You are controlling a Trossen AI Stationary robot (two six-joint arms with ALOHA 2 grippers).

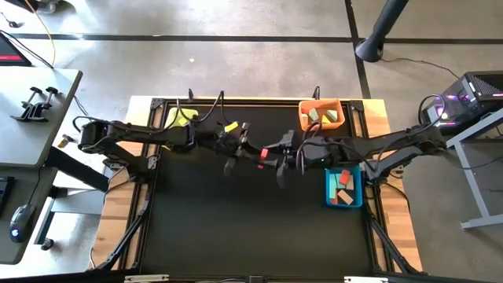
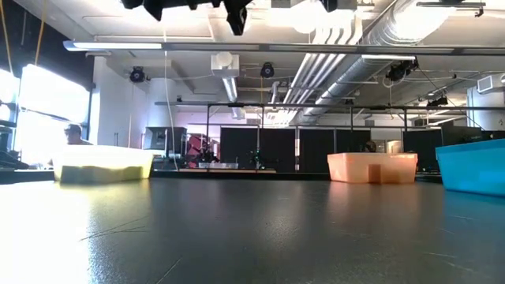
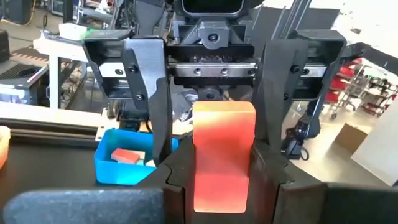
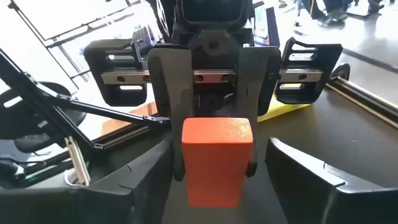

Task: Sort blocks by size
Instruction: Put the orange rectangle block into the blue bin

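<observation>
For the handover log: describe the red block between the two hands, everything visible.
The red block is a plain rectangular bar, orange-red, with smooth matte faces that look like painted wood. It is held in the air above the middle of the table, clamped on two opposite sides by the left hand. The right hand faces it, its fingers spread wide to either side and apparently not touching.

Red block point(image 3: 224, 158) ending just above the left wrist view's bottom edge, its sides masked by dark fingers point(image 3: 149, 93). Yellow bin point(image 1: 182, 117) at the tabletop's far left corner mostly hidden under the left arm. Blue bin's point(image 1: 343, 187) blocks too small to sort by shape.
</observation>
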